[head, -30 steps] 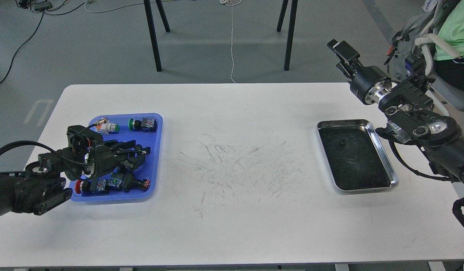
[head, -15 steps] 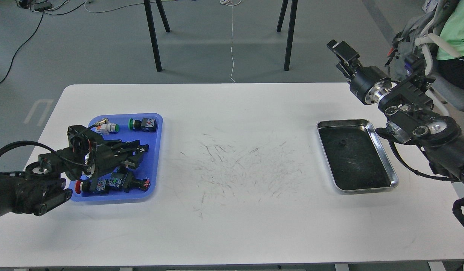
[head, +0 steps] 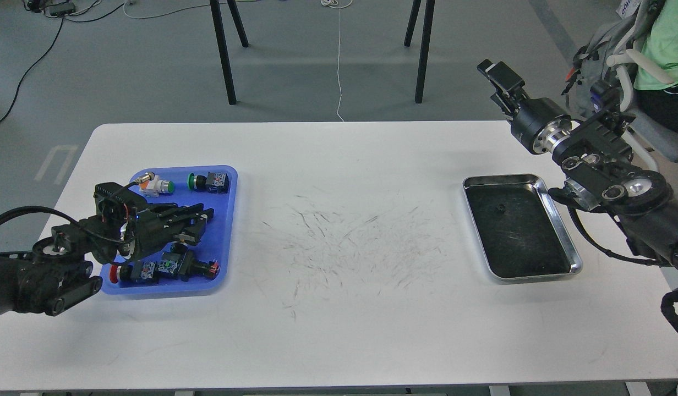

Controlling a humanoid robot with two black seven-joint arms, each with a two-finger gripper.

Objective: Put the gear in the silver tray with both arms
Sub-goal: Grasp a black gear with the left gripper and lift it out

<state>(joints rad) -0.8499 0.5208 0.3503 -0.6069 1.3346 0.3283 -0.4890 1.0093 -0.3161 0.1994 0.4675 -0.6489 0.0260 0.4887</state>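
Note:
My left gripper [head: 200,218] hangs low over the blue plastic tray [head: 229,231] at the left. Its fingers are drawn close together on a small dark part that I take for the gear, which is mostly hidden between them. The silver tray [head: 559,231] lies at the right of the table, and a small dark spot [head: 500,208] shows on its bottom. My right gripper [head: 496,74] is raised beyond the table's far right edge, above and behind the silver tray. It is seen dark and from the side, and its two fingers can be told apart.
The blue tray also holds a green push button [head: 207,181], an orange-and-white part [head: 156,185] and a red-capped switch [head: 163,269]. A person in a green shirt [head: 663,44] sits at the far right. Black frame legs [head: 223,55] stand behind the table.
My left gripper's fingers have closed together and the gripper has risen slightly over the blue tray. The right arm has barely moved.

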